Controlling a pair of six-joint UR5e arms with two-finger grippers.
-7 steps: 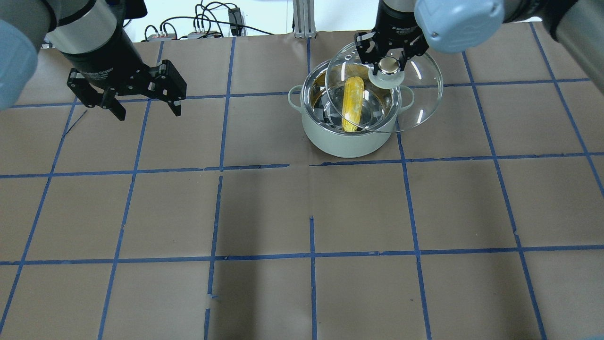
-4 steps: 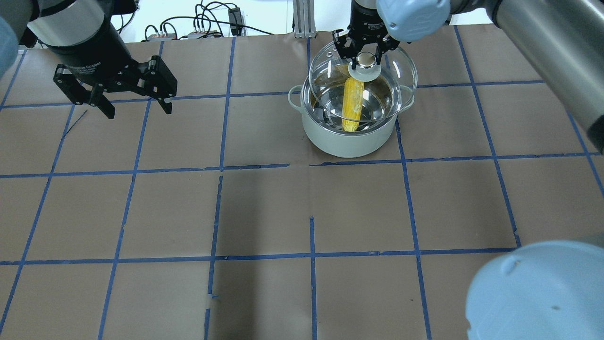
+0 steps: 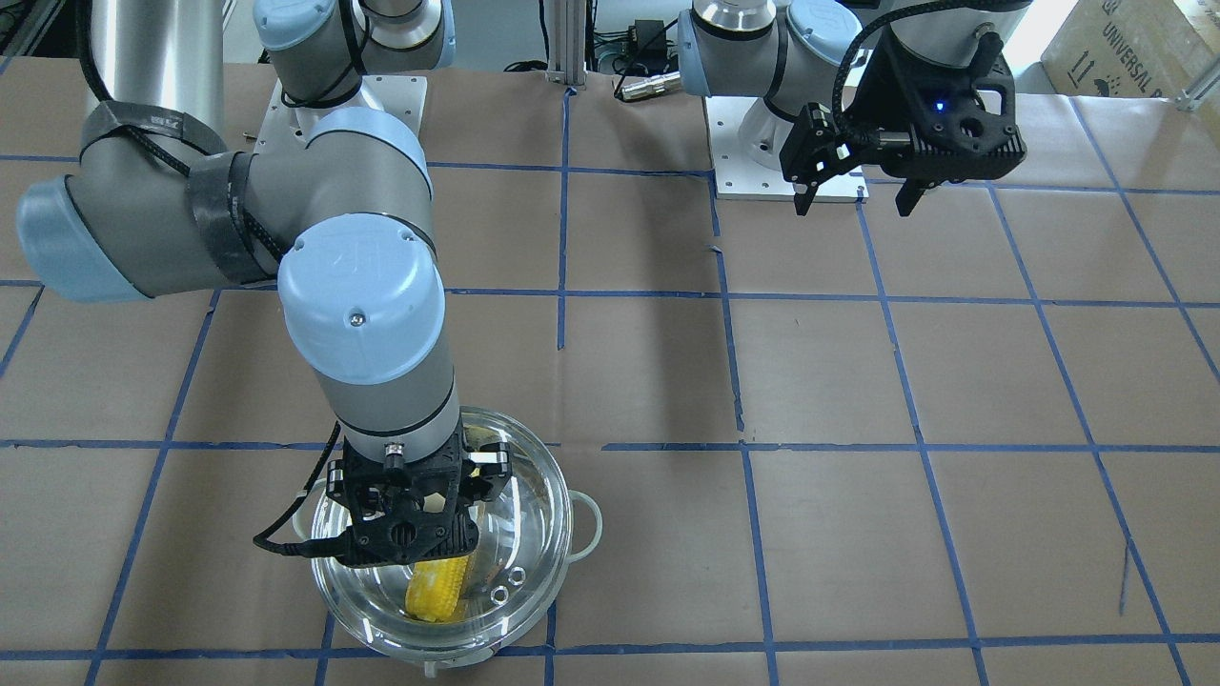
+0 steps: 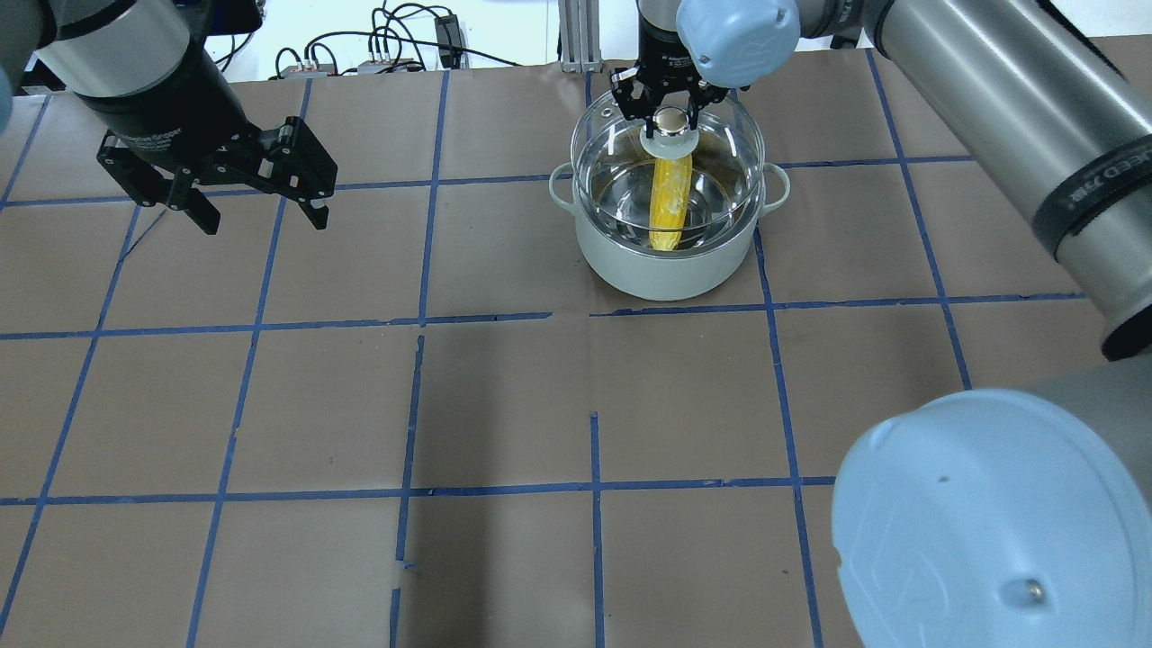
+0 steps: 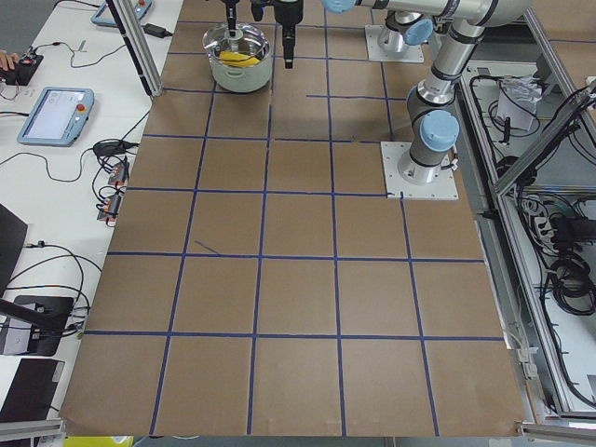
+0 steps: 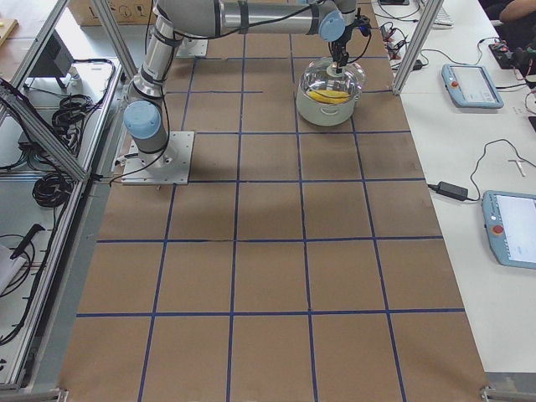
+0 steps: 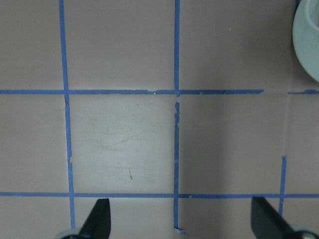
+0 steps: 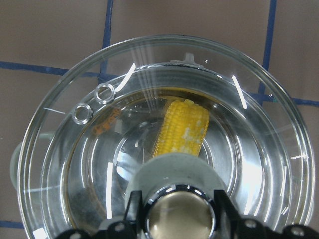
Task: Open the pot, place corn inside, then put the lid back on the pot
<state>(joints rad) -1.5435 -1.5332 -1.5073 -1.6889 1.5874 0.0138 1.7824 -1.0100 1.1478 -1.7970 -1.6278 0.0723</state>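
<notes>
The pale mint pot (image 4: pixel 666 265) stands at the table's far middle, with the yellow corn (image 4: pixel 670 202) lying inside it. My right gripper (image 4: pixel 667 115) is shut on the knob (image 4: pixel 667 128) of the clear glass lid (image 4: pixel 724 135) and holds it over the pot, roughly centred. I cannot tell whether the lid touches the rim. The right wrist view looks down through the lid (image 8: pixel 259 124) at the corn (image 8: pixel 182 132) and the knob (image 8: pixel 174 211). My left gripper (image 4: pixel 263 220) is open and empty, hovering over the table well left of the pot. It also shows in the front-facing view (image 3: pixel 853 200).
The table is brown paper with a blue tape grid (image 4: pixel 594 405). Cables and a metal post (image 4: pixel 576 36) lie beyond the far edge. My right arm's elbow (image 4: pixel 990 522) hangs over the near right. The pot's edge (image 7: pixel 309 45) shows at the left wrist view's top right.
My right gripper has carried the lid leftward from the pot's right side to over the pot. My left gripper has drifted slightly left, still open.
</notes>
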